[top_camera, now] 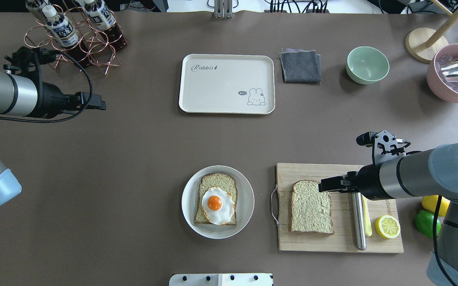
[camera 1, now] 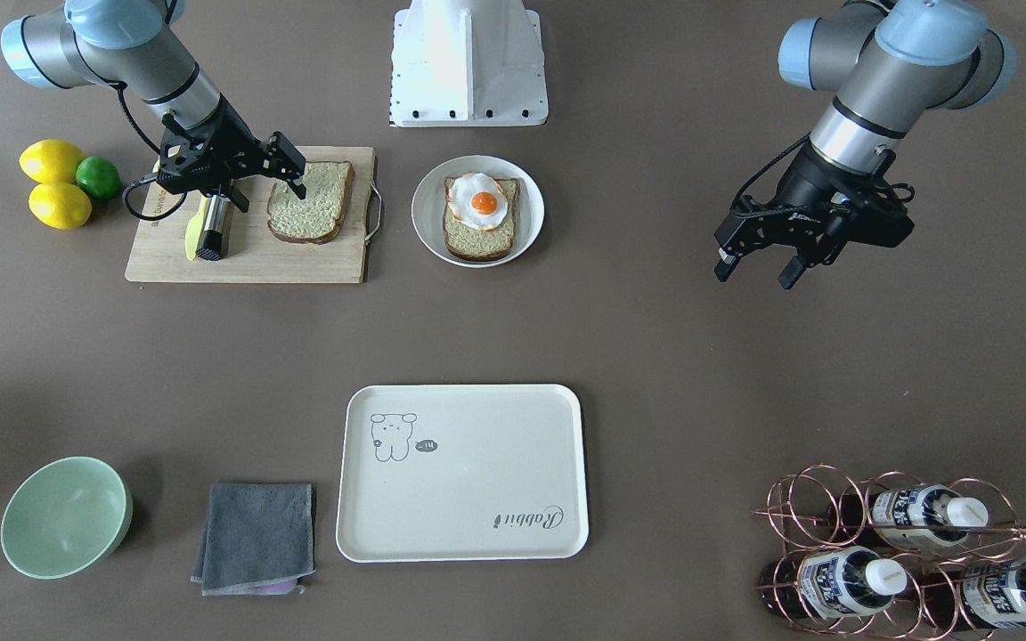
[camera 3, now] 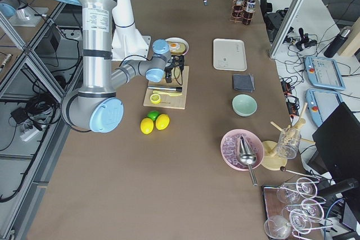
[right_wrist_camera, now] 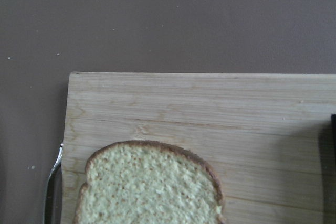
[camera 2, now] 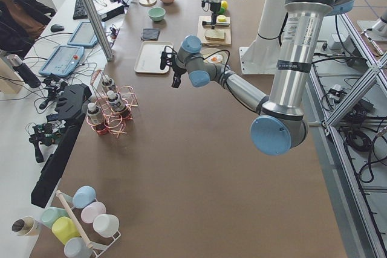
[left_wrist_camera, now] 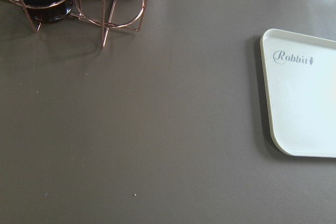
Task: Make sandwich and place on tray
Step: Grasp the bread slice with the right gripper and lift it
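Hovering my right fingers over the wooden board, spread wide and gripping nothing, above the side of the slice that's nearer my right arm. Can't tell from these angles whether a tip touches the crust. That slice lies flat on the board: squarish with a domed top, pale porous crumb, thin dark brown crust all round. Board's light wood with straight grain and a thin metal loop on its short end. Beside the slice there's a round steel handle with a yellow strip along it, then a lemon half, cut face up.

Other slice is in the round white plate just beside the board. It has the same spongy look, with the egg lying on top: glossy white, wavy edge, smooth orange yolk bump. So the sandwich is in two parts, not stacked, none of it on the tray.

Tray's across the surface from the plate, well apart. It's a cream, matte, rounded rectangle with a raised rim, a little line-drawn animal in one corner and "Rabbit" script in the opposite one.

My left fingers are spread too, nothing in them, hanging over bare brown surface between the tray and the copper wire rack, which has bottles standing in its rings. On the tray's other side: a folded fuzzy grey cloth, then a smooth mint-green bowl.
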`<action>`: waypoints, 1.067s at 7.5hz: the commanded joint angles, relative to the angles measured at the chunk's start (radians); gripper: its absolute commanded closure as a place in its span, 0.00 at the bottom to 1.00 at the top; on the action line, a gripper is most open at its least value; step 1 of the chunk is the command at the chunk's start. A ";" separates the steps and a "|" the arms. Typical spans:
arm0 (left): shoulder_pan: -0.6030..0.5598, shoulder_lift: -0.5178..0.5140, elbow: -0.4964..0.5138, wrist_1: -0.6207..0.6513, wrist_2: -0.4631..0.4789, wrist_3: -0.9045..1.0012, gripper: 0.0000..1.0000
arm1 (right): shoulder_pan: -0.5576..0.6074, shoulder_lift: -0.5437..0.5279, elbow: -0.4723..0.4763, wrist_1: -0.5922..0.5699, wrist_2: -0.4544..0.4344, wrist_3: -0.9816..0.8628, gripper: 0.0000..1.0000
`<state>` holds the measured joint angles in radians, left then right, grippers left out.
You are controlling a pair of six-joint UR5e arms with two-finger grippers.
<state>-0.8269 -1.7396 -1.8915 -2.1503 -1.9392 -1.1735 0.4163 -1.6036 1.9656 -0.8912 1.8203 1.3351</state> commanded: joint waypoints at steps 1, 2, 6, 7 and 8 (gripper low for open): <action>0.000 0.000 0.000 0.001 0.002 0.000 0.02 | -0.016 0.008 -0.025 0.029 -0.009 0.024 0.02; 0.000 0.000 0.000 0.001 0.002 0.000 0.02 | -0.020 0.005 -0.024 0.029 -0.010 0.025 0.14; 0.000 -0.003 -0.003 0.001 0.002 0.000 0.02 | -0.031 -0.002 -0.025 0.029 -0.009 0.024 0.87; 0.000 -0.008 -0.003 0.003 0.002 0.000 0.02 | -0.031 -0.004 -0.022 0.031 -0.009 0.024 1.00; 0.000 -0.008 -0.003 0.004 0.000 0.002 0.02 | -0.027 -0.002 -0.007 0.031 -0.007 0.024 1.00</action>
<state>-0.8268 -1.7444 -1.8944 -2.1482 -1.9374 -1.1735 0.3864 -1.6059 1.9431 -0.8613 1.8117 1.3591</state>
